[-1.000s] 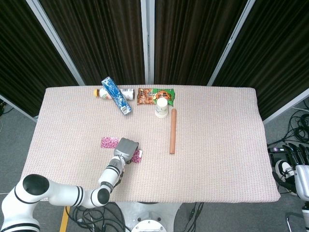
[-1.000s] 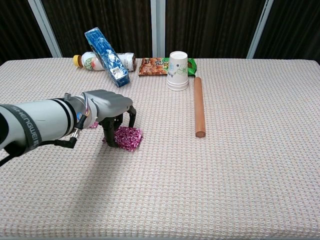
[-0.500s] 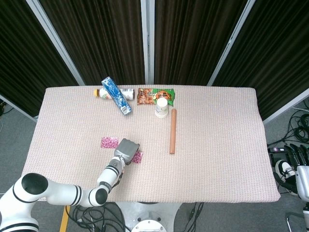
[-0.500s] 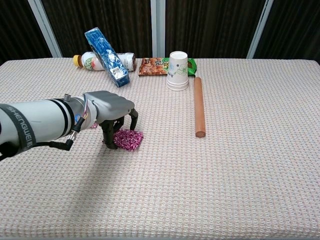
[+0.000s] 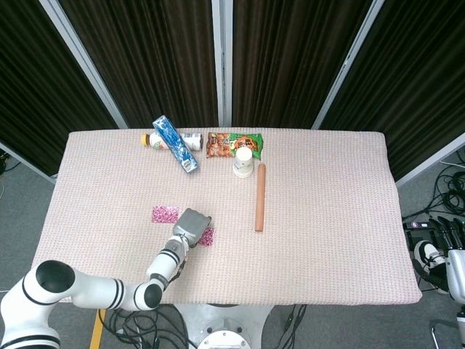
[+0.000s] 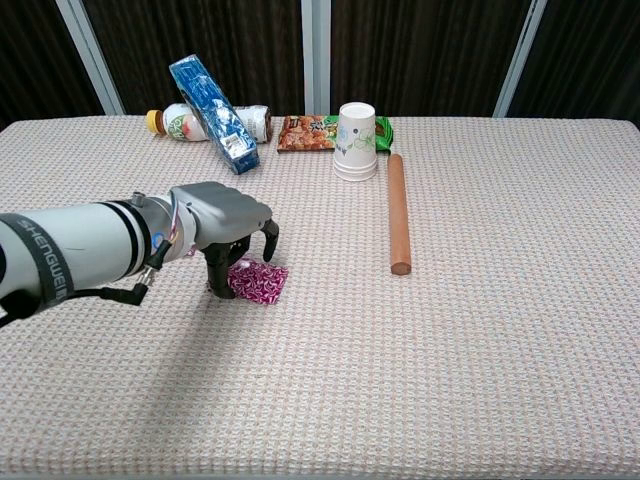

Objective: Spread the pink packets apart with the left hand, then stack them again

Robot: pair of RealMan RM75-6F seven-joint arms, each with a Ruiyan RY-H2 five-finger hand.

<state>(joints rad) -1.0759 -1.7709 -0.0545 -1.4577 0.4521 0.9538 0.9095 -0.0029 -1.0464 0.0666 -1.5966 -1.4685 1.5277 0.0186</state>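
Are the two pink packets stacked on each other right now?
No. In the head view one pink packet lies apart from the other, with the left hand between them.

Left robot hand (image 6: 222, 222) covers part of near pink packet (image 6: 258, 282); fingertip contact with it unclear. Far pink packet (image 5: 165, 214) almost wholly hidden behind the hand in chest view, plain only in head view. Right robot hand (image 5: 449, 240) at head view's right edge, off counter (image 5: 327, 240), too small to read finger pose. Bottle (image 6: 190, 123) partly hidden behind blue box (image 6: 213, 113). Snack bag (image 6: 305, 132) partly behind paper cup (image 6: 355, 140); print on both too small to read
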